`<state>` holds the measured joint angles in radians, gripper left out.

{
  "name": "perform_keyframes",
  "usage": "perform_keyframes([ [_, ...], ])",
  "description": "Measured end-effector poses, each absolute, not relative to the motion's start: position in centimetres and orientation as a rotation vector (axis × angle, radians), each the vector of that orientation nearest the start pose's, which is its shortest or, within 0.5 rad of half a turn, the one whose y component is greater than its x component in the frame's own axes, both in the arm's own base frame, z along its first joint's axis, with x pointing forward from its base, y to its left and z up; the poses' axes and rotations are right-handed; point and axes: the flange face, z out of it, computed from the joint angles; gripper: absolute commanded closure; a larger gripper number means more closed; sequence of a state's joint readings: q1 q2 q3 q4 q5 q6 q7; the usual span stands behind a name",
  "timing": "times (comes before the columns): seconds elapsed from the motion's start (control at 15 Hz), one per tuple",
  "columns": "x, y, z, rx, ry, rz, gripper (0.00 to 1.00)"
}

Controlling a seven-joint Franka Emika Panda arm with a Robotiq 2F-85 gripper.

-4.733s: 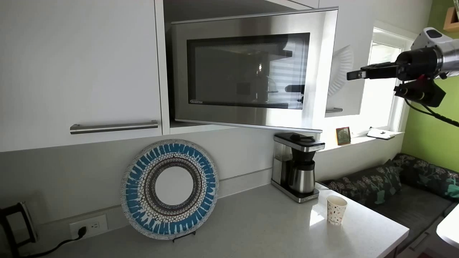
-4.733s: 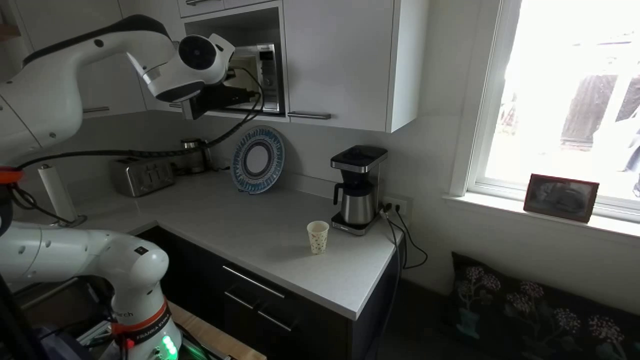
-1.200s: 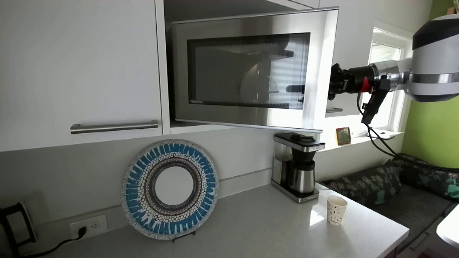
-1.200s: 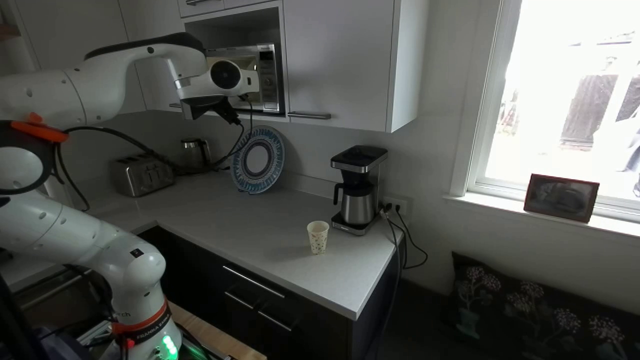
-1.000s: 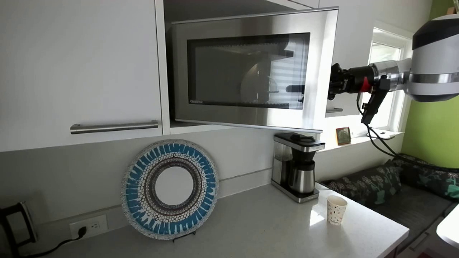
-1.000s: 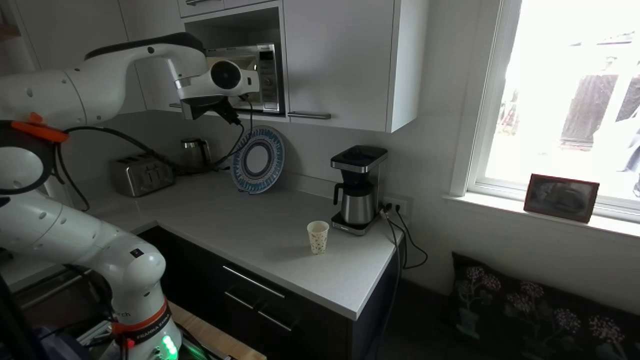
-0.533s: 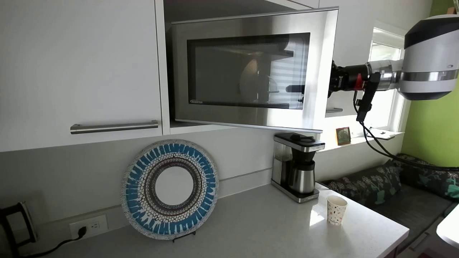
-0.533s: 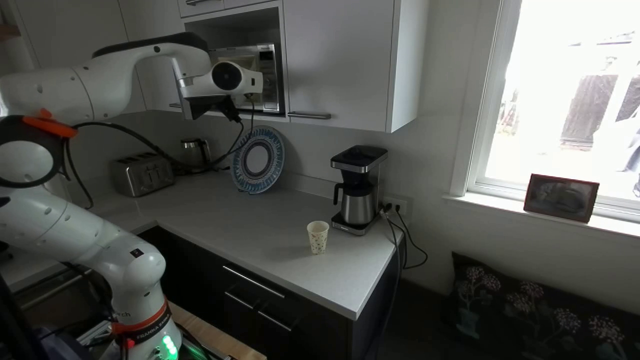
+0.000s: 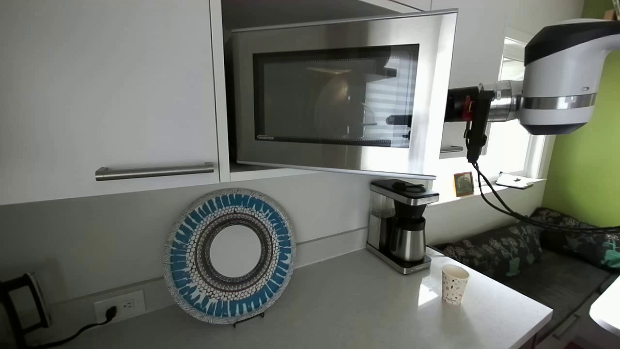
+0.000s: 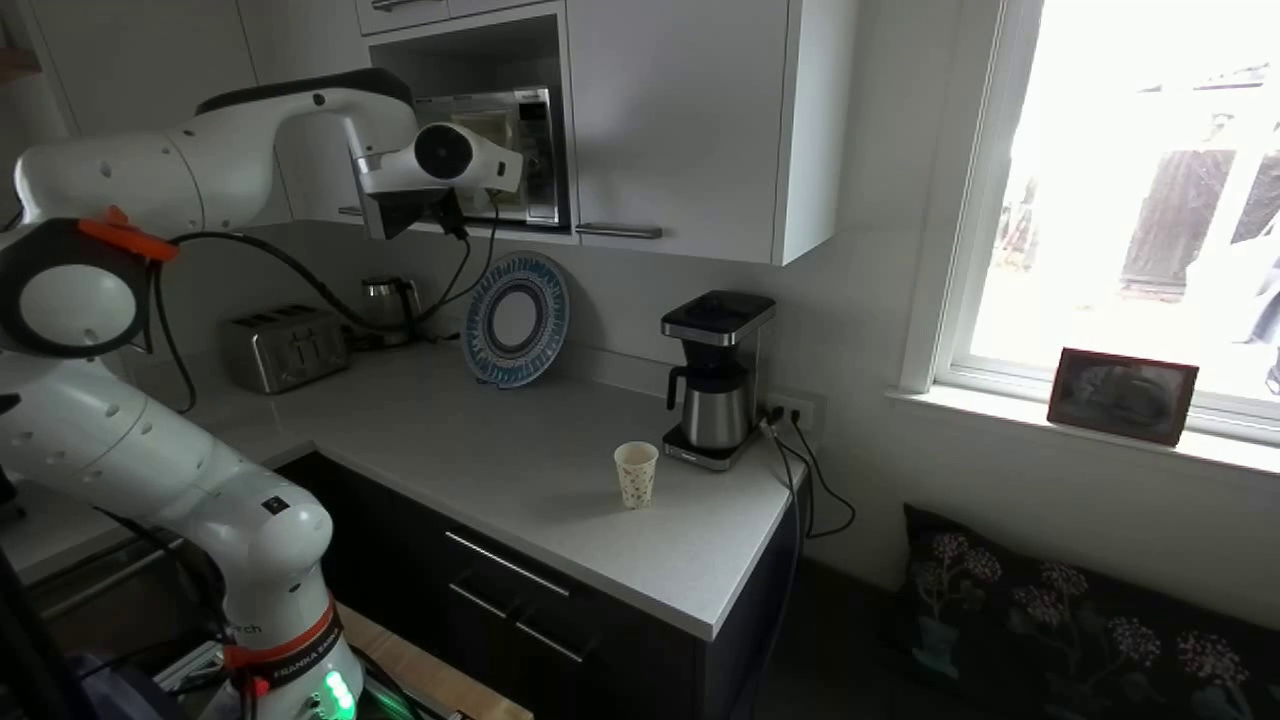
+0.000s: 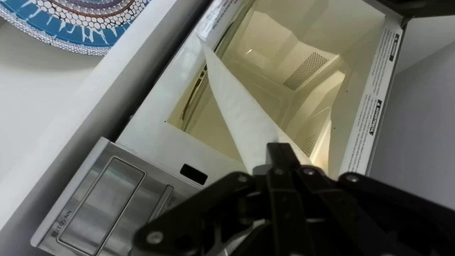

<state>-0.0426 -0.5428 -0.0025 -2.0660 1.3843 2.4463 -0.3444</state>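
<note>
The tool (image 11: 282,154) is clamped on the edge of a thin white plate (image 11: 244,115), which is situated just at the front of the microwave (image 11: 160,149), whose door (image 9: 334,97) stands open and partly hides the tool in an exterior view.

Now reaches behind the microwave door (image 9: 310,97) with gripper (image 11: 283,153) and pale plate (image 11: 240,110), no longer in plain sight beyond its free edge; stretches the arm (image 9: 557,82) farther into an exterior view and hangs the cable (image 9: 542,224) lower there.
</note>
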Motion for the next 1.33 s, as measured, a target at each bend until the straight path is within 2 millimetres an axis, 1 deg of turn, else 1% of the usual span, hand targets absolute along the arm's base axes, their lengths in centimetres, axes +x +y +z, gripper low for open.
perform_keyframes([
  [0.27, 42.6, -1.8, 75.5, -1.681, 0.481, -0.978, 1.0],
  [0.47, 42.6, -1.3, 75.9, -1.631, 0.557, -0.869, 1.0],
  [0.67, 42.5, -0.8, 76.3, -1.601, 0.601, -0.798, 1.0],
  [0.93, 42.8, -0.7, 76.0, -1.568, 0.669, -0.724, 1.0],
  [1.33, 43.7, 1.6, 75.1, -1.566, 0.706, -0.626, 1.0],
])
